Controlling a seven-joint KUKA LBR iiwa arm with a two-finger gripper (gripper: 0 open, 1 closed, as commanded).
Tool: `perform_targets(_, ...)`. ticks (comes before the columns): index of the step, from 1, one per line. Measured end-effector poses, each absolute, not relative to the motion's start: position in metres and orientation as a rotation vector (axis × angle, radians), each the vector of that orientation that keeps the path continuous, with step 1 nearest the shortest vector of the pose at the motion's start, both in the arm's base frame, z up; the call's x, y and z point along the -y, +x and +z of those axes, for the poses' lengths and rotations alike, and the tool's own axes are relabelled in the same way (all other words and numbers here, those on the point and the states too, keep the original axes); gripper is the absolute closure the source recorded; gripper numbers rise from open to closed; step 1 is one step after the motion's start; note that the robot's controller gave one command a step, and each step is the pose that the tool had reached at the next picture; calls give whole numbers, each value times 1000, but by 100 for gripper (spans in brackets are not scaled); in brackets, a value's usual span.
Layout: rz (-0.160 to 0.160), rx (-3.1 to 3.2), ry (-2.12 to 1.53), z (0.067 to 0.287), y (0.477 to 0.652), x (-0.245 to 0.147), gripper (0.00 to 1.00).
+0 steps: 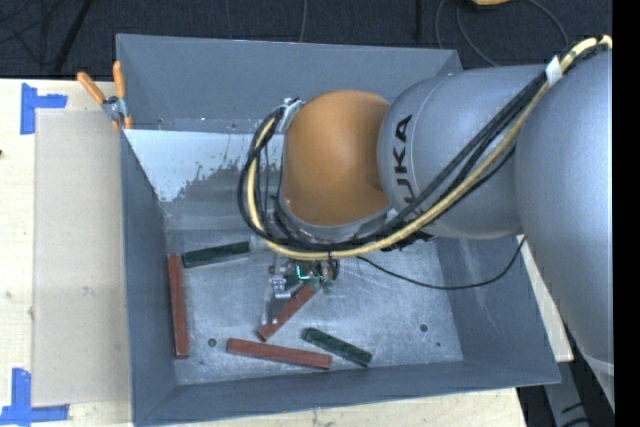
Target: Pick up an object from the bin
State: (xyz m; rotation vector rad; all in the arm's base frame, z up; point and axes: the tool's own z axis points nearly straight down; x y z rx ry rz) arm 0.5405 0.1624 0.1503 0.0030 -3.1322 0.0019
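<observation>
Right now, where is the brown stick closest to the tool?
Camera view, mid-bin: the tilted brown stick lies under the tool, above a flat brown stick.

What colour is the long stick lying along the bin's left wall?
The stick is reddish brown, seen best in the overhead camera view.

Your grey metal bin (pixel 410 315) carries five slim flat bars on its floor. You have a left red-brown bar (pixel 178 305), a front red-brown bar (pixel 277 353), a tilted red-brown bar (pixel 287 313) mid-floor, a rear dark green bar (pixel 215 253) and a front dark green bar (pixel 337 346).
</observation>
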Motion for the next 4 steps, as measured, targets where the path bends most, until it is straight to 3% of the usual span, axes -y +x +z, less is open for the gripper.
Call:
perform_targets(1,0,3139,-2,154,543,-162,0)
perform_targets(2,-11,3136,51,79,487,-99,100)
perform_targets(3,-11,3136,50,79,487,-98,100)
perform_targets(4,-1,3142,10,211,504,-106,100)
